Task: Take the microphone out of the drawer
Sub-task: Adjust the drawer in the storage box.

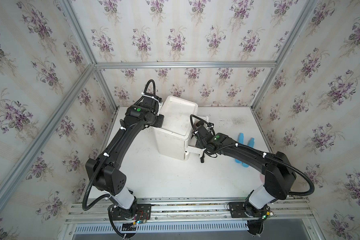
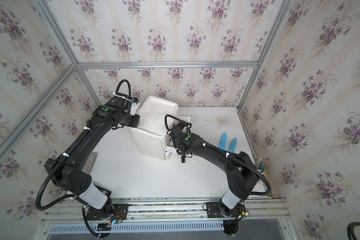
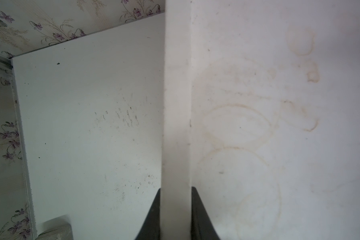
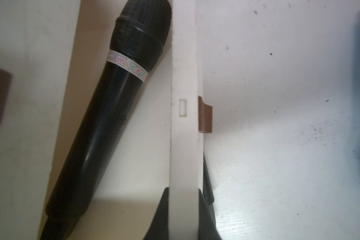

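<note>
The black microphone [image 4: 112, 116], with a white lettered band below its head, lies slantwise in the open drawer [image 4: 152, 145] in the right wrist view. My right gripper [image 4: 184, 189] is shut on the top edge of the drawer's white front panel [image 4: 185, 135], one finger on each side, beside the microphone's handle end. A brown handle [image 4: 205, 114] sticks out of that panel's outer face. In both top views the drawer [image 1: 195, 150] stands pulled out of the right side of the white cabinet [image 1: 168, 143]. My left gripper [image 3: 176, 188] is shut on the cabinet's rim [image 3: 177, 104].
Two blue objects [image 1: 242, 138] [image 1: 250, 143] lie on the white table [image 1: 164, 176] to the right of the drawer, under my right arm. A grey block [image 2: 92, 160] sits at the table's left, partly under my left arm. Wallpapered walls enclose three sides.
</note>
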Tool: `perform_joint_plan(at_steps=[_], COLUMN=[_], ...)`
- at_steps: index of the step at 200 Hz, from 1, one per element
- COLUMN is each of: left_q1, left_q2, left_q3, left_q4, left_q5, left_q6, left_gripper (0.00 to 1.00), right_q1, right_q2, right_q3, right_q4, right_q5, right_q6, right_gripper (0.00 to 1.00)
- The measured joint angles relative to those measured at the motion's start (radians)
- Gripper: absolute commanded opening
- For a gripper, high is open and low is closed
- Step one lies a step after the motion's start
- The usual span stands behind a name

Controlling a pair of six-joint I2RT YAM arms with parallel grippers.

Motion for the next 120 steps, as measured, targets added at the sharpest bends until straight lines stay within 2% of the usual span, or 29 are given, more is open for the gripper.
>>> perform_joint_plan(at_steps=[25, 35, 76, 103, 120], left_q1=[-0.006, -0.006, -0.006, -0.006, -0.006], left_q2=[0.002, 0.002, -0.002, -0.002, -0.001], left_q3=[-0.002, -0.004, -0.006, -0.003, -0.001], left_q4=[0.013, 0.016, 0.019, 0.016, 0.015], left_q5=[0.009, 0.01, 0.008, 0.008, 0.008], left_q6=[0.007, 0.008, 0.01, 0.01, 0.01], left_gripper=[0.14, 0.14, 0.15, 0.15, 0.15], right_q1=[0.015, 0.006, -0.09, -0.151, -0.181], right_q2=[-0.052, -0.071, -0.144, -0.132, -0.1], right_q3=[-0.061, -0.076, -0.113, -0.106, -0.091], right_q4=[0.204, 0.251, 0.354, 0.357, 0.354], right_q5=[-0.094, -0.108, -0.188, -0.266, -0.318], right_q6=[-0.029, -0.033, -0.085, -0.138, -0.169], right_gripper=[0.47, 0.52, 0.59, 0.67, 0.76])
